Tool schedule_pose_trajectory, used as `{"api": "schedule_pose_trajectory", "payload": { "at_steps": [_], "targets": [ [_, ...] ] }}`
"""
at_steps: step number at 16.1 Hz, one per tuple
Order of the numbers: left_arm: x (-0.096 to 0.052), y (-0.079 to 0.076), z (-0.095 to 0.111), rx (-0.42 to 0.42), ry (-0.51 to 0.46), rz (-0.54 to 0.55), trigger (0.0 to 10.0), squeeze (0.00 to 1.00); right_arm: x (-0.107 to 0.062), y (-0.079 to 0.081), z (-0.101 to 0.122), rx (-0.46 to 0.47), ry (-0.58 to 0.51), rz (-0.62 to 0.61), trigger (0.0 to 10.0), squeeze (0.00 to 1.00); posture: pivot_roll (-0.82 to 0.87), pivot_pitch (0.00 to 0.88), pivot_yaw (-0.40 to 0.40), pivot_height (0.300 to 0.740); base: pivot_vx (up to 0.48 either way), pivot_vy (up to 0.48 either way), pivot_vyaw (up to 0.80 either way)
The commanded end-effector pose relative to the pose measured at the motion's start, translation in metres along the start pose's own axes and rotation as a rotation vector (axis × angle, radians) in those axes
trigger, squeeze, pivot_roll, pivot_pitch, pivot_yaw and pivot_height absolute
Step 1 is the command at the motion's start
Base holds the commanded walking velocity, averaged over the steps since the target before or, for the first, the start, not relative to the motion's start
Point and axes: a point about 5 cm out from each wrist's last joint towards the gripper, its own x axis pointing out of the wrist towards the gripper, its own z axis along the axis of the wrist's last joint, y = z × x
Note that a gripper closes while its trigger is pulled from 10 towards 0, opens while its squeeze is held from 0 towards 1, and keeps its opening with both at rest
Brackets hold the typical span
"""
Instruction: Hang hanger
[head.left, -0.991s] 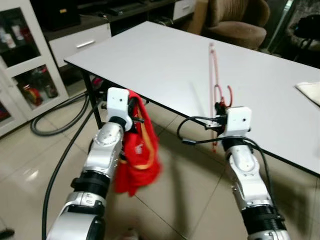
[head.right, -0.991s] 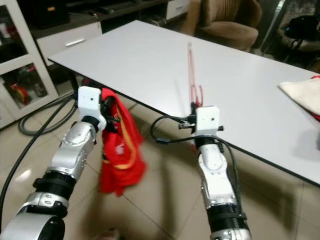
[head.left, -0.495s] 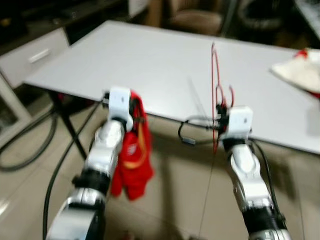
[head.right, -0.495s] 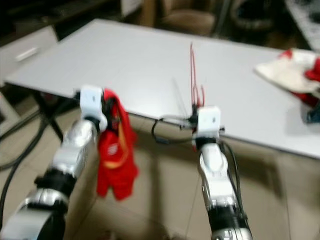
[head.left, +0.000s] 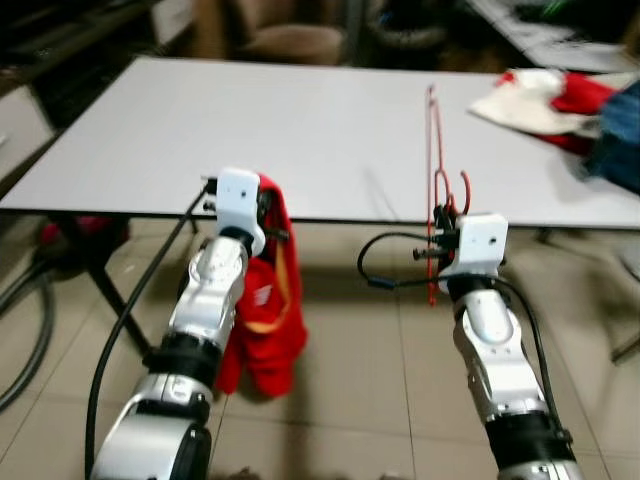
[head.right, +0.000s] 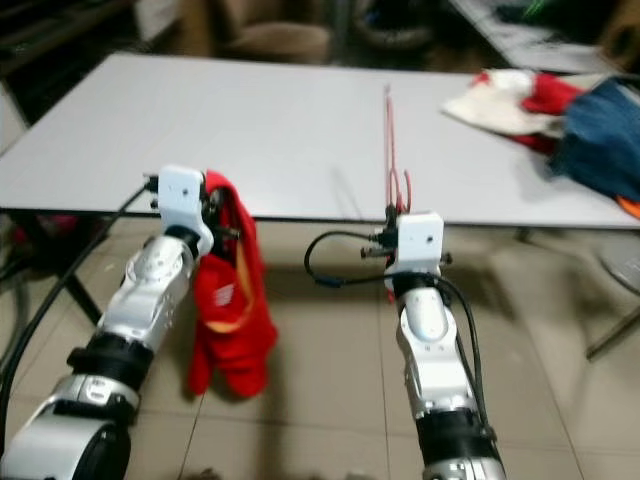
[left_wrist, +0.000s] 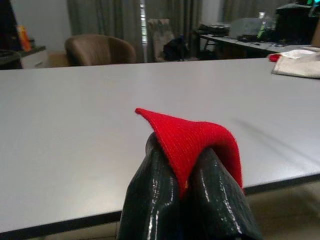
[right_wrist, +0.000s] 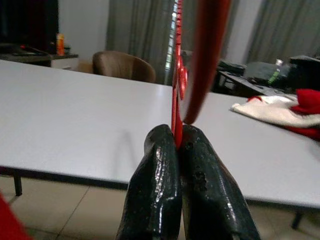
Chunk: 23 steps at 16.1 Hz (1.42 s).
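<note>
At centre right: right gripper (right_wrist: 178, 145) is pinching the red hanger (head.left: 433, 150) (upright).
Left gripper (left_wrist: 182, 165): is clamping red garment (head.left: 268, 310), centre left.

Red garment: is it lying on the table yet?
No, the red garment hangs off the left gripper, whose fingers are pinched on a fold of it, in front of the white table.

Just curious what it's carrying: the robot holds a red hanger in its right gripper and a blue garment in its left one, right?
Not quite: the garment pinched in the left gripper is red, not blue, as the left wrist view shows. The right gripper does hold the red hanger.
</note>
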Motion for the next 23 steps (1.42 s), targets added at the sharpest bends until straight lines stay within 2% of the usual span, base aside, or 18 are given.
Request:
{"api": "schedule_pose_trajectory", "payload": {
  "at_steps": [1,5,7,8,10,13,14,17,19,20,21,22,23],
  "targets": [
    [0.003,0.004,0.012,0.013,-0.051,0.011,10.0,0.00,0.002,0.004,0.007,-0.009,-0.031,0.015,0.0,0.00,0.01,0.000,-0.002,0.740,0.000,0.420,0.00],
    [0.001,0.001,0.012,0.032,-0.070,0.041,10.0,0.00,-0.001,0.002,0.007,-0.015,-0.037,0.018,0.0,0.00,0.01,0.000,0.001,0.740,0.063,0.197,0.00],
    [0.000,-0.003,0.015,-0.037,-0.092,0.021,10.0,0.00,-0.001,0.002,0.007,-0.015,-0.036,0.021,0.0,0.00,0.00,0.000,0.000,0.740,0.000,0.000,0.00],
    [0.000,-0.003,0.016,-0.047,-0.100,0.021,10.0,0.00,-0.001,0.002,0.007,-0.015,-0.036,0.021,0.0,0.00,0.00,0.000,0.000,0.740,0.307,0.000,0.00],
    [0.001,0.000,0.021,-0.058,-0.120,0.051,10.0,0.00,-0.001,0.001,0.008,-0.022,-0.041,0.025,0.0,0.00,0.00,0.000,-0.002,0.740,0.480,0.000,0.00],
    [0.003,0.002,0.039,-0.022,-0.204,0.050,10.0,0.00,0.001,-0.003,0.022,-0.057,-0.115,0.011,0.0,0.00,0.00,0.000,-0.003,0.740,0.480,0.000,0.00],
    [0.009,0.008,0.059,-0.013,-0.250,0.045,10.0,0.00,0.001,-0.013,0.035,-0.087,-0.179,-0.052,0.0,0.00,0.00,0.000,-0.006,0.740,0.480,0.000,0.00],
    [0.022,0.023,0.090,0.016,-0.289,0.056,10.0,0.00,-0.012,-0.027,0.038,-0.114,-0.192,-0.144,0.0,0.00,0.00,0.000,-0.007,0.740,0.480,0.000,0.00],
    [0.034,0.040,0.146,0.072,-0.397,0.070,10.0,0.00,-0.023,-0.025,0.032,-0.099,-0.162,-0.149,0.0,0.00,-0.01,0.000,-0.004,0.740,0.474,0.000,0.00],
    [0.040,0.048,0.183,0.098,-0.452,0.077,10.0,0.00,-0.027,-0.017,0.031,-0.097,-0.164,-0.122,0.0,0.00,-0.01,0.000,-0.005,0.740,0.461,0.000,0.00],
    [0.042,0.055,0.210,0.105,-0.494,0.101,10.0,0.00,-0.029,-0.013,0.031,-0.099,-0.166,-0.104,0.0,0.00,-0.01,0.000,-0.005,0.740,0.461,0.000,0.00],
    [0.043,0.055,0.224,0.118,-0.510,0.103,10.0,0.00,-0.030,-0.010,0.031,-0.095,-0.164,-0.094,0.0,0.00,-0.01,0.000,-0.007,0.740,0.461,0.000,0.00],
    [0.044,0.049,0.258,0.165,-0.558,0.092,10.0,0.00,-0.032,-0.004,0.029,-0.076,-0.156,-0.071,0.0,0.00,-0.02,0.000,-0.006,0.740,0.461,0.000,0.00]
  ]
}}
